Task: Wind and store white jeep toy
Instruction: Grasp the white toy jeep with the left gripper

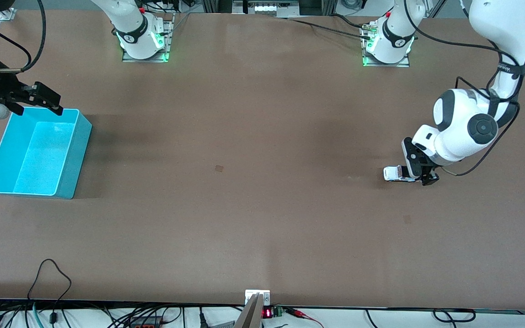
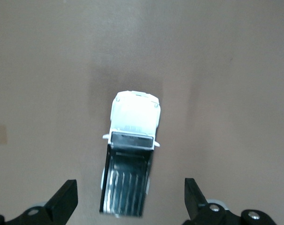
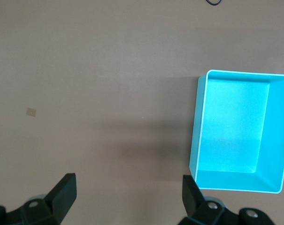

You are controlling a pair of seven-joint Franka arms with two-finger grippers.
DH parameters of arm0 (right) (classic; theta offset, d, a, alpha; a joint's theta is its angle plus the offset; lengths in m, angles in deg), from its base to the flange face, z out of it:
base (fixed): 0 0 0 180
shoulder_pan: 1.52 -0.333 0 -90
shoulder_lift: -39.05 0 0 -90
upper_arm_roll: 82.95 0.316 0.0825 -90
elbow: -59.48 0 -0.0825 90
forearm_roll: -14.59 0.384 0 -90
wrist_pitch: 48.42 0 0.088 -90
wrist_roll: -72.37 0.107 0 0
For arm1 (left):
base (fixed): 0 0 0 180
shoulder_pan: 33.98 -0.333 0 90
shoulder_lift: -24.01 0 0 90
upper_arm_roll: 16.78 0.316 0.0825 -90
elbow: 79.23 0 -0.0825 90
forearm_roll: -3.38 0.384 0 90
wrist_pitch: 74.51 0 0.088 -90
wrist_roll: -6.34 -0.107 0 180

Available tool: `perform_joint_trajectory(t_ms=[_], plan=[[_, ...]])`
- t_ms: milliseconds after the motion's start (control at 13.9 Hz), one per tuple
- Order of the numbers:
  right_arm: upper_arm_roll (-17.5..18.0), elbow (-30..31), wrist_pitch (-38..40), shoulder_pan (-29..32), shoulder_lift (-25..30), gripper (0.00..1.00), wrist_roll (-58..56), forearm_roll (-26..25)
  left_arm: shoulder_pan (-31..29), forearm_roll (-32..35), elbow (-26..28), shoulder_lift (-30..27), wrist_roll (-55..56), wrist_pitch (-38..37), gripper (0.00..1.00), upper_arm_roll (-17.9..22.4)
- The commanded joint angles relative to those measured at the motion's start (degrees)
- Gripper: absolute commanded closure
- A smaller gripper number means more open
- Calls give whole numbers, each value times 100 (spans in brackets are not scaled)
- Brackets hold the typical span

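The white jeep toy (image 1: pixel 394 173) stands on the table near the left arm's end; the left wrist view shows its white hood and black roof panel (image 2: pixel 132 159). My left gripper (image 1: pixel 419 175) is low over the jeep's rear end. It is open (image 2: pixel 130 191), with one finger on each side of the black roof and clear gaps to the toy. My right gripper (image 1: pixel 39 109) is open and empty (image 3: pixel 128 186), up over the edge of the turquoise bin (image 1: pixel 82 136) that lies farthest from the front camera. The bin (image 3: pixel 198 126) is empty.
The brown table holds only small marks, one near its middle (image 1: pixel 219 168). Both arm bases stand along the table edge farthest from the front camera. Cables hang past the edge nearest that camera (image 1: pixel 53 273).
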State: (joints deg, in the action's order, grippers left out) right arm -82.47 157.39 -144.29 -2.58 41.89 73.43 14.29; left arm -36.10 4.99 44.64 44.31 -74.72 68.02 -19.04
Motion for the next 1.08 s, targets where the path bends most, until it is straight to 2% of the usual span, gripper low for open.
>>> perform_joint_trajectory(t_ms=[0,72,144,216,360,432,1008], plan=[[4,-79,104,1,15,0,-87,91,-25,85,154,159,-366,546,0,-11],[4,-70,104,-7,15,0,-96,91,-25,85,172,176,-401,626,0,-3],[4,-70,104,-16,15,0,-96,91,-25,85,172,237,-489,653,6,-2],[4,-79,95,-16,15,0,-96,91,-25,85,172,246,-637,662,29,-2],[4,-70,104,-16,15,0,-96,91,-34,76,163,247,-884,636,63,-11],[4,-70,104,-16,24,0,-96,91,-60,76,163,255,-955,584,72,-11],[4,-79,95,-16,15,0,-96,91,-192,76,93,387,-1393,574,73,-11]])
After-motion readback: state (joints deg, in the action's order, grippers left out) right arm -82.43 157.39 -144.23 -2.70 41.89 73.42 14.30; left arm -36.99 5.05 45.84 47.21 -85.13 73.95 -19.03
